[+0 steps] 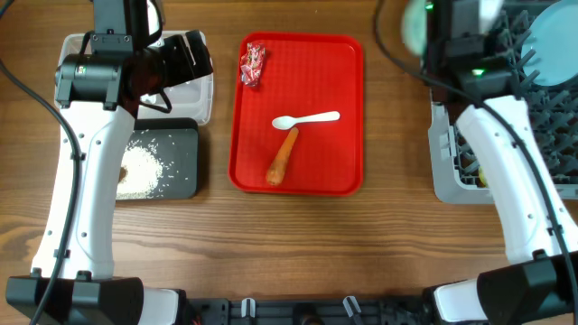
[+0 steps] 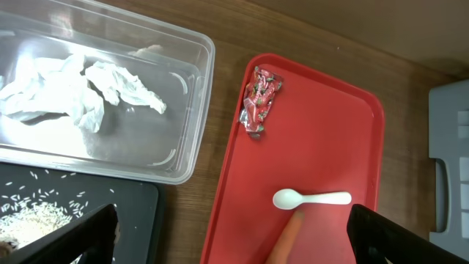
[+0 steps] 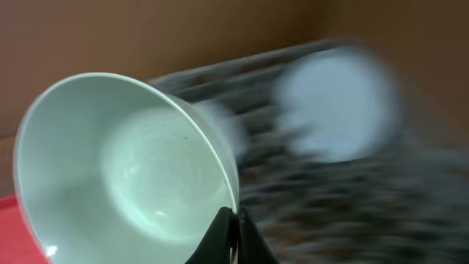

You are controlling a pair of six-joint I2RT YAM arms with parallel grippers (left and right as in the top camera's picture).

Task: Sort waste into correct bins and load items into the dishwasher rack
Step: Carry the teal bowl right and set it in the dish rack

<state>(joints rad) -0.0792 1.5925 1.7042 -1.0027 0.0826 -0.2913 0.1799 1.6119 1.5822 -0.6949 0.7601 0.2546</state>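
My left gripper (image 2: pixel 242 246) is open and empty, hovering by the clear bin (image 1: pixel 200 99), which holds crumpled white tissue (image 2: pixel 80 88). The black bin (image 1: pixel 185 158) holds white rice (image 1: pixel 144 167). On the red tray (image 1: pixel 348 171) lie a red candy wrapper (image 1: pixel 253 65), a white spoon (image 1: pixel 307 119) and an orange carrot (image 1: pixel 283 157). My right gripper (image 3: pixel 236 220) is shut on the rim of a pale blue bowl (image 3: pixel 124 176), held up beside the grey dishwasher rack (image 1: pixel 447 171). The bowl is a blur in the overhead view (image 1: pixel 414 27). A pale blue plate (image 1: pixel 551 41) stands in the rack.
The right wrist view is motion-blurred; the rack (image 3: pixel 330 205) and plate (image 3: pixel 337 103) show only as smears. Bare wooden table (image 1: pixel 397 244) lies between tray and rack and along the front. A cable runs at the far left.
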